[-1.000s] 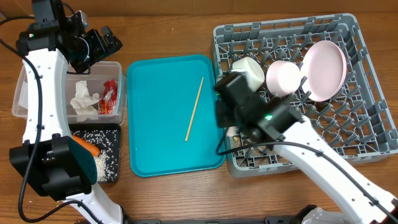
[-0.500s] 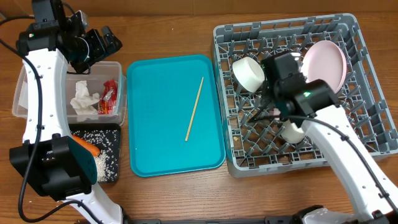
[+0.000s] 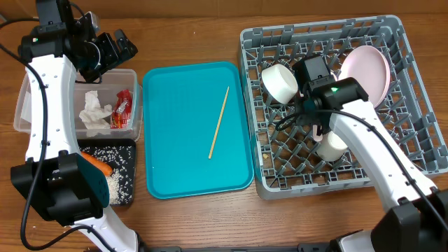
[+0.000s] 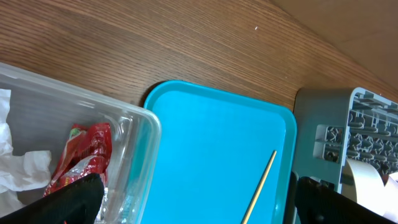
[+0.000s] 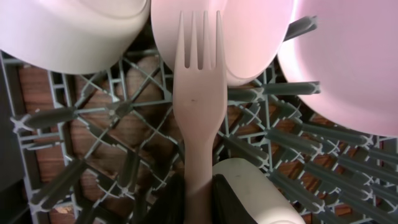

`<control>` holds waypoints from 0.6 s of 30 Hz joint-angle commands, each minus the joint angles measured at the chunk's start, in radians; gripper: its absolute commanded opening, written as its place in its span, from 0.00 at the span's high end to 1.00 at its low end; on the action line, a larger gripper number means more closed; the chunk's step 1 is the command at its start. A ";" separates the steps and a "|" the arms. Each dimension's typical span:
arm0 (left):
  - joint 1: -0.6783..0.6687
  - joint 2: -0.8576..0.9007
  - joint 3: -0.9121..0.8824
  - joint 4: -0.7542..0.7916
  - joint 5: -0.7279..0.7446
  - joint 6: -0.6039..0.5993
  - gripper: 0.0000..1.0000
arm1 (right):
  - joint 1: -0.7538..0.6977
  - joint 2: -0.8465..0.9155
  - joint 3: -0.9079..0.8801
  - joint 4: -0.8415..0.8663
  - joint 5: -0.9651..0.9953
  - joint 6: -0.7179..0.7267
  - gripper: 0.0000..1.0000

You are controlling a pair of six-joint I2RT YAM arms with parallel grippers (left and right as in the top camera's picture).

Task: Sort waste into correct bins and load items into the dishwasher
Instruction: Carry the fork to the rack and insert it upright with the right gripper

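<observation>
White plastic fork (image 5: 200, 93) is clamped by its handle in your right fingers (image 5: 169, 202), which are shut tight on it, over the grey dish rack (image 3: 413, 140) at the right of the desk (image 3: 196, 28). The tines point at a bowl (image 5: 224, 37). There's another white bowl (image 3: 280, 82) to its left, and the pink plate (image 3: 365, 70) stands on edge to its right. The small white cup (image 3: 330, 145) sits in the rack just beside the fork's handle.

Your left fingers (image 4: 68, 199) are spread wide with nothing in them, hanging over the far end of the clear tub (image 3: 24, 105). That tub holds the red wrapper (image 3: 123, 108) and a napkin (image 3: 92, 112). The chopstick (image 3: 218, 122) lies on the teal tray (image 3: 175, 140). The carrot (image 3: 98, 166) and rice (image 3: 115, 185) are in the black tray (image 3: 134, 175).
</observation>
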 commanded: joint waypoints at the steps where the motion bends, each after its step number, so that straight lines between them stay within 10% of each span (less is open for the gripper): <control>1: -0.010 -0.017 0.021 0.000 -0.003 -0.010 0.00 | -0.001 0.032 -0.006 -0.011 -0.003 -0.027 0.96; 18: -0.010 -0.017 0.021 0.000 -0.003 -0.010 0.00 | -0.001 0.085 -0.097 0.056 -0.116 -0.104 0.96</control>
